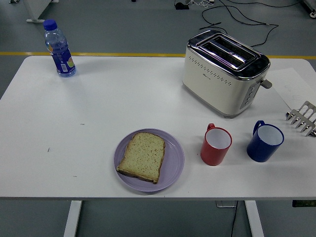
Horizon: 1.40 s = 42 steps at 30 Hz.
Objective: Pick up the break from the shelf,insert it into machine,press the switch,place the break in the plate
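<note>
fingers: none to record; neither robot hand shows over the table, so whether they are wide, narrow or holding anything cannot be told from this view.

bread slice (142, 156): one toasted-looking slice, lying flat on the purple plate (174, 148), at about 6 o'clock on the white table (98, 108), near its front edge. slice sits inside the rim, slightly left of the plate's centre, nothing touching it.

toaster (224, 74): cream and chrome, at about 2 o'clock, two slots on top, both appearing empty; side lever (266, 84) at its right end.

toast rack (302, 117): metal, at 3 o'clock by the table's right edge, no bread visible in it.

red mug (216, 144) and blue mug (265, 141): standing upright side by side at about 4 o'clock, apart from each other and from the plate.

water bottle (59, 48): upright at 10 o'clock, well apart from everything else.

status, as a judgement: bread lies on the plate, so the final step looks done. handling note: any retreat should stay high and clear of the mugs, and the slice left undisturbed.
</note>
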Motion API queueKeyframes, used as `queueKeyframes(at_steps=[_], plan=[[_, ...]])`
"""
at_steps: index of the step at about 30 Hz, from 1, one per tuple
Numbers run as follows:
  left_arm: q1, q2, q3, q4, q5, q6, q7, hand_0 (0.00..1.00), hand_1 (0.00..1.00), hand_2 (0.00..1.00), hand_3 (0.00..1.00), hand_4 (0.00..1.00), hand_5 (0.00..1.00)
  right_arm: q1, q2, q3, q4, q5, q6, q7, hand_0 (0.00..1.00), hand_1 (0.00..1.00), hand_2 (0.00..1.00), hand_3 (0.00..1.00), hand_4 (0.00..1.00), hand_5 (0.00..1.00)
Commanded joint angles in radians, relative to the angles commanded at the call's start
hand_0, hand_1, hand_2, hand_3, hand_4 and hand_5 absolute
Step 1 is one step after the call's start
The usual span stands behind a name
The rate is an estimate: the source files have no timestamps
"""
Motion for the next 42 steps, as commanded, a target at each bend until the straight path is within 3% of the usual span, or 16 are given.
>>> queueKeyframes(at_steps=[7,14,28,42], plan=[[0.004,-0.003,-0.009,0.0,0.012,0.0,0.003,0.66,0.576,0.603,0.623,0.326,0.998,-0.07,0.007,0.054,-0.139,0.027,0.022,-0.034,0.785,0.728,0.74,0.682,0.502,0.302],[0.01,-0.006,-0.015,0.0,0.021,0.0,0.004,0.659,0.576,0.603,0.622,0.327,0.998,-0.13,0.023,0.104,-0.216,0.039,0.032,-0.055,0.785,0.726,0.737,0.677,0.501,0.305],[0.021,-0.008,-0.036,0.0,0.054,-0.005,0.007,0.658,0.575,0.604,0.619,0.321,0.998,-0.206,0.045,0.148,-0.269,0.03,0.035,-0.068,0.774,0.718,0.734,0.662,0.493,0.305],[0.017,-0.008,-0.029,0.0,0.046,-0.004,0.005,0.658,0.575,0.605,0.617,0.318,0.998,-0.237,0.059,0.187,-0.273,0.022,0.033,-0.09,0.766,0.708,0.723,0.646,0.489,0.306]])
